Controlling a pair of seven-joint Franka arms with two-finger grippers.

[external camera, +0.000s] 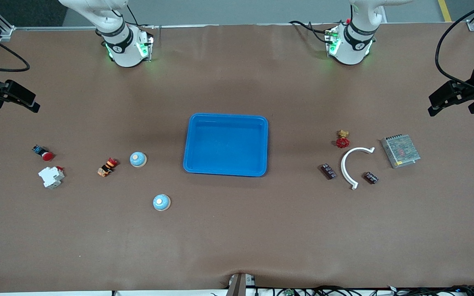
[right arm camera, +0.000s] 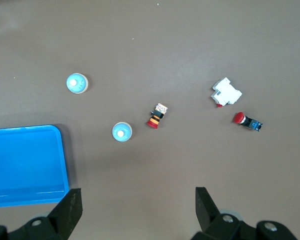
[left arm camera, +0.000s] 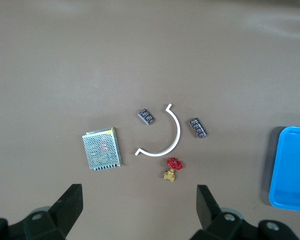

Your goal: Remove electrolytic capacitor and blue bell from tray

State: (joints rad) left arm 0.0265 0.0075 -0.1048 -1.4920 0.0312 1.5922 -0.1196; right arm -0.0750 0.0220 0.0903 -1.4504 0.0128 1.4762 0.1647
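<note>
Although the task calls for clearing it, we find the tray [external camera: 225, 144] bare at mid-counter, with the task's things already lying outside it. Two blue bells sit toward the right arm's end: one bell [external camera: 138, 159] near the tray, the other bell [external camera: 161, 202] nearer the front camera. Two small dark capacitors lie toward the left arm's end, one capacitor [external camera: 328, 171] between the tray and a white curved clip [external camera: 353, 163], the second capacitor [external camera: 371, 177] just beside that clip.

We judge each bell to be light, rigid and smooth-domed, so it would likely slip from a pinch on the crown; a hold low across the base rim looks safer. We judge the capacitors to be light, stiff and low-lying, best pinched across their short sides.

Both arms wait. The left gripper [left arm camera: 140, 210] hangs with jaws wide over the clip's group; the right gripper [right arm camera: 138, 212] hangs with jaws wide over bare counter [external camera: 237, 238] near the bells.
</note>
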